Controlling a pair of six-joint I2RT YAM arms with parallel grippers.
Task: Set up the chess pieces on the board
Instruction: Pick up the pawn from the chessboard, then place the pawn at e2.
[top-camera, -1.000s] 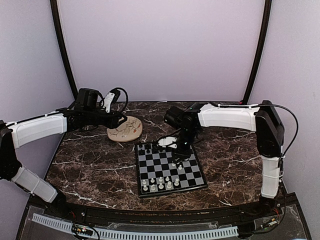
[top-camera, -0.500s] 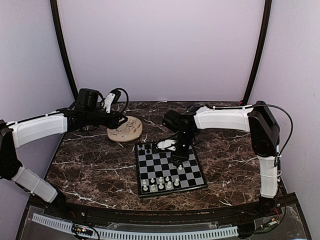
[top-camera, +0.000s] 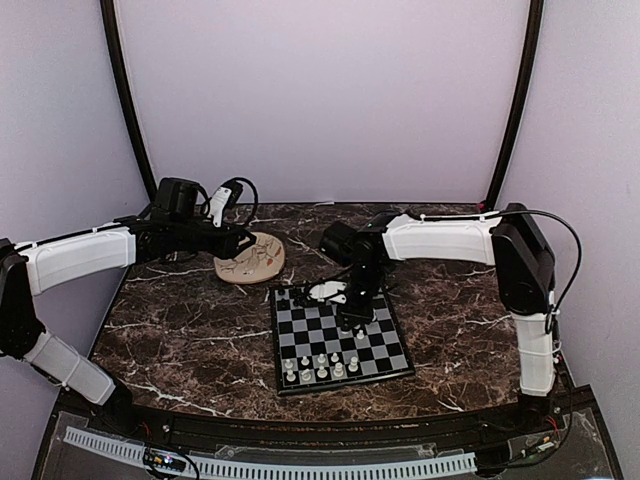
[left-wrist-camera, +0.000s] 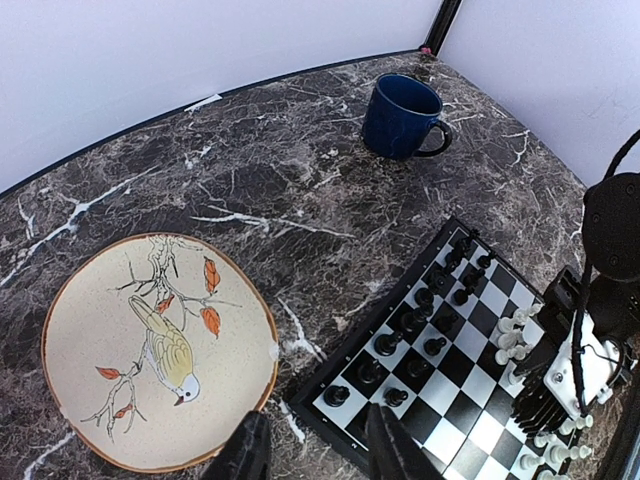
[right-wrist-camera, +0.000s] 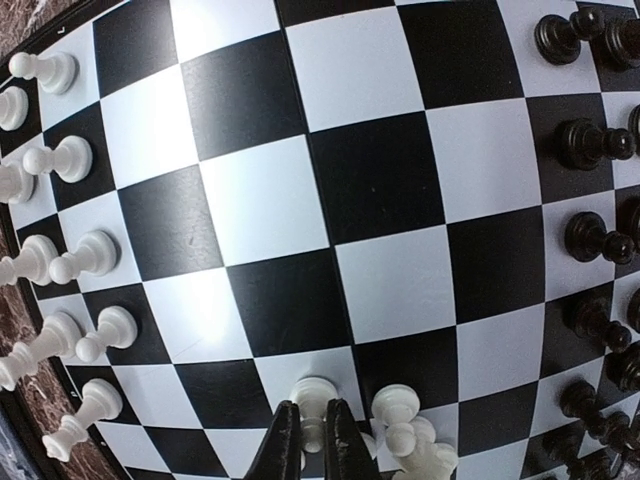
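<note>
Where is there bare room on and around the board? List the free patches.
Free: the middle ranks of the board, between the white pieces and black pieces; the table between plate and cup. Crowded: both piece rows, and around the right gripper, which pinches a white pawn.

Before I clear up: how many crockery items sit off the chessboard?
2: a bird-painted plate left of the chessboard, and a dark blue mug beyond it near the back edge. Others may be hidden.
</note>
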